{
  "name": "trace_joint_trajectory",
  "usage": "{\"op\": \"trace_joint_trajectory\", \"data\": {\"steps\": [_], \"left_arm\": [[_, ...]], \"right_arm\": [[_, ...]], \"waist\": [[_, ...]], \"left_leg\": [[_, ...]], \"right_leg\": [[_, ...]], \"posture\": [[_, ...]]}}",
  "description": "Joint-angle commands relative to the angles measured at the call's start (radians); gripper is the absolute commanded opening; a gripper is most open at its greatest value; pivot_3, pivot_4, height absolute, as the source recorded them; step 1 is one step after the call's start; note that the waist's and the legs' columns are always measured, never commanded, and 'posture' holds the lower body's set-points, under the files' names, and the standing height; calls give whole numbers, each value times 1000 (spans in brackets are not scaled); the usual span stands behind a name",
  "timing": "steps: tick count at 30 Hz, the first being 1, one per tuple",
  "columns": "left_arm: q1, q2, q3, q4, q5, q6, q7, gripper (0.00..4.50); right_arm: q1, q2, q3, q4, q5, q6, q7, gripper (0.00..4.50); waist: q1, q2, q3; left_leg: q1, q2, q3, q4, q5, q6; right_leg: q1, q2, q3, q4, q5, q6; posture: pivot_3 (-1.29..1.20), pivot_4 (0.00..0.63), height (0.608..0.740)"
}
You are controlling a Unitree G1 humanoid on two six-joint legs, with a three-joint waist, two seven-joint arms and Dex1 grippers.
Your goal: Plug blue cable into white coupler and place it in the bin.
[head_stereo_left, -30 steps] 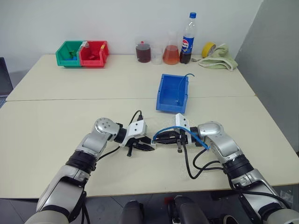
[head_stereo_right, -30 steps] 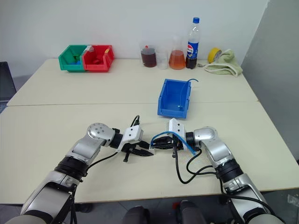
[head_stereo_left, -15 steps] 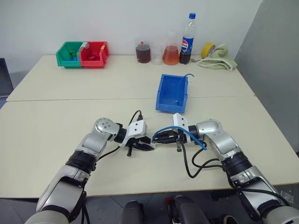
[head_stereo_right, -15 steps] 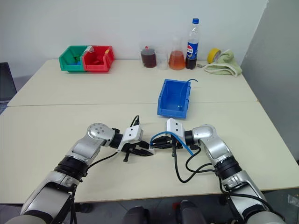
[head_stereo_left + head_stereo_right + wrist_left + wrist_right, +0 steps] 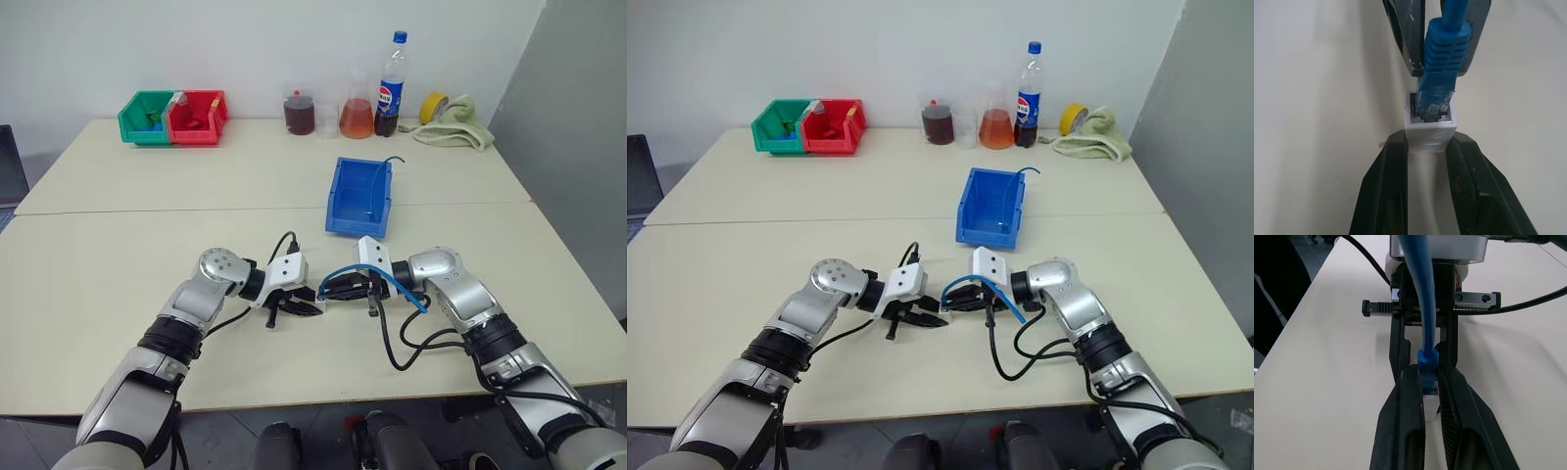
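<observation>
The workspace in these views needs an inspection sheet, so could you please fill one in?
Surface: pale table, two tops joined by a seam.
Job's things: blue cable plug entering white coupler; blue bin beyond them, a thin blue wire inside.
Clutter: green bin, red bin, two flasks of liquid, cola bottle, tape roll, cloth.
Grippers: left gripper jaws clamp the coupler; right gripper jaws clamp the plug.
Cables: black robot wires loop on the table.
Surroundings: white wall.
</observation>
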Motion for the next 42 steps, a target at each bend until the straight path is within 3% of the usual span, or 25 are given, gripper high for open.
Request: {"op": "trace_joint_trajectory", "data": {"steps": [1,34,36,42], "left_arm": [[-7,-3,28,-19,-14,-6,1,788],[-11,-9,32,-12,-9,-21,15,788],[-10,-12,39,-12,-15,-26,21,1480],[-10,-11,56,-21,-22,-20,19,2639]], "right_arm": [[28,-23,58,63,-78,23,5,161],[28,-28,92,74,-91,82,25,161],[25,-28,87,77,-88,82,22,161],[23,-23,77,79,-84,79,12,161]], "waist": [[0,0,0],[0,0,-1],[0,1,-1],[0,2,-4]], "left_leg": [[0,0,0,0,0,0],[1,0,0,0,0,0],[1,0,0,0,0,0],[3,0,0,-1,0,0]], "right_leg": [[0,0,0,0,0,0],[0,0,0,0,0,0],[0,0,0,0,0,0],[3,0,0,0,0,0]], "posture": [[0,150,740],[0,150,740],[0,150,740],[0,150,740]]}}
